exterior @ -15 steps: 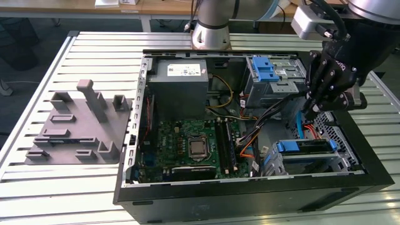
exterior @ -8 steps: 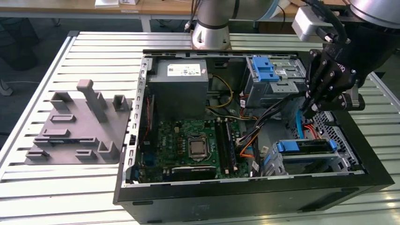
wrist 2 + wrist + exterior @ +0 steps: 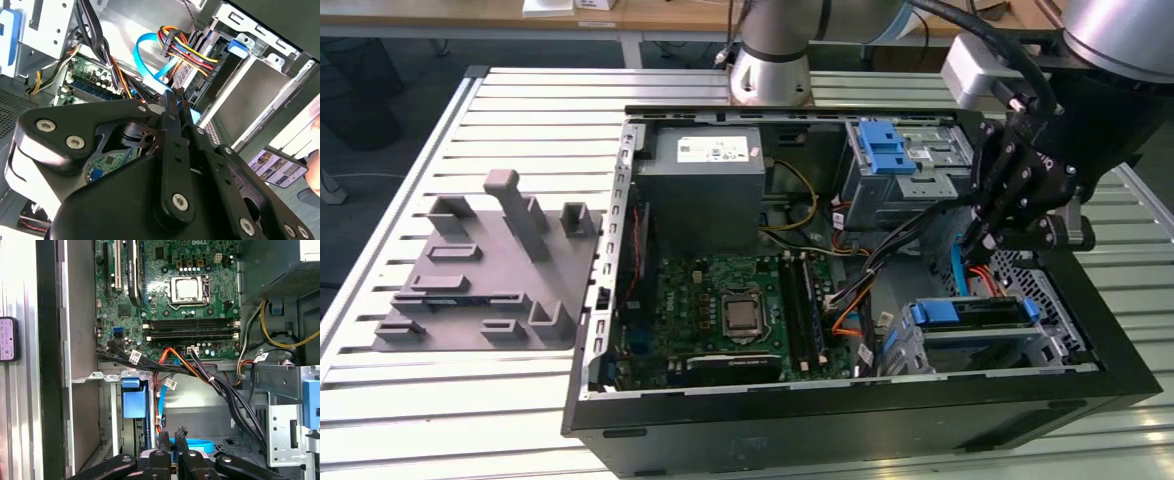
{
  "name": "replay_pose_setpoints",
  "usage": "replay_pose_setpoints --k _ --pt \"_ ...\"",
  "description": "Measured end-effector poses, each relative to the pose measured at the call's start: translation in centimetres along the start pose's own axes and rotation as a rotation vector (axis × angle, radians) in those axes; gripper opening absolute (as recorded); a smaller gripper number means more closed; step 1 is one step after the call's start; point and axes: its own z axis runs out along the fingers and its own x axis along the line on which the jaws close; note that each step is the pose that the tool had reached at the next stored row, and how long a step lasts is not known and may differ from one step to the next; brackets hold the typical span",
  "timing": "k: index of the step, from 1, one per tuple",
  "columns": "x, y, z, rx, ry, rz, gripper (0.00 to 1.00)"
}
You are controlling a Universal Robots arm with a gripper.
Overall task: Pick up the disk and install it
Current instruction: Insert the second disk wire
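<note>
Grey moulded fixture (image 3: 480, 270): resting on the slatted metal table (image 3: 400, 420), well apart from the tool, off toward the exterior view's left.
Green motherboard (image 3: 720, 310): flat on the floor of the open black computer case (image 3: 854, 430), between the fixture and the tool.
Large grey power supply box (image 3: 707, 185): inside the case, on the exterior view's left of the tool and well apart from it.
Bundle of black and coloured wires (image 3: 210, 377): strung across the case interior, near the tool, not touching it.
Flat light-blue ribbon cable (image 3: 192, 445): looping right behind the fingertips (image 3: 181, 434) in both wrist views; whether it touches them, I cannot tell.
Black linkage gripper (image 3: 994, 235): down inside the case at the exterior view's right end; in both wrist views (image 3: 173, 436) (image 3: 175, 95) the two fingers are drawn together tip to tip, and nothing shows between them.
Silver disk in its blue plastic carrier frame (image 3: 971, 312): seated in the drive bay, just beneath the tool and apart from it; its blue end (image 3: 134, 399) shows in the first wrist view, beside the fingers.
</note>
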Motion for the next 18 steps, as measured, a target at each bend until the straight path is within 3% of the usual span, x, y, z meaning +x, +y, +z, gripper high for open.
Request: replay_pose_setpoints --k 5,8,9,10,11,13,18 --pt "0.00 0.00 0.01 -0.0004 0.0003 0.000 0.16" --pt "-0.01 -0.12 0.03 -0.0197 -0.0003 0.000 0.16" --pt "0.03 -0.16 0.05 -0.0246 -0.0040 0.000 0.16" --pt "0.10 -0.18 0.10 -0.0278 -0.0123 0.000 0.16" --pt "0.20 -0.19 0.15 -0.0289 -0.0206 -0.001 0.16" --pt "0.58 -0.22 0.34 -0.0295 -0.0306 -0.001 0.16" --pt "1.57 -0.31 0.93 -0.0299 -0.0356 -0.001 0.16"
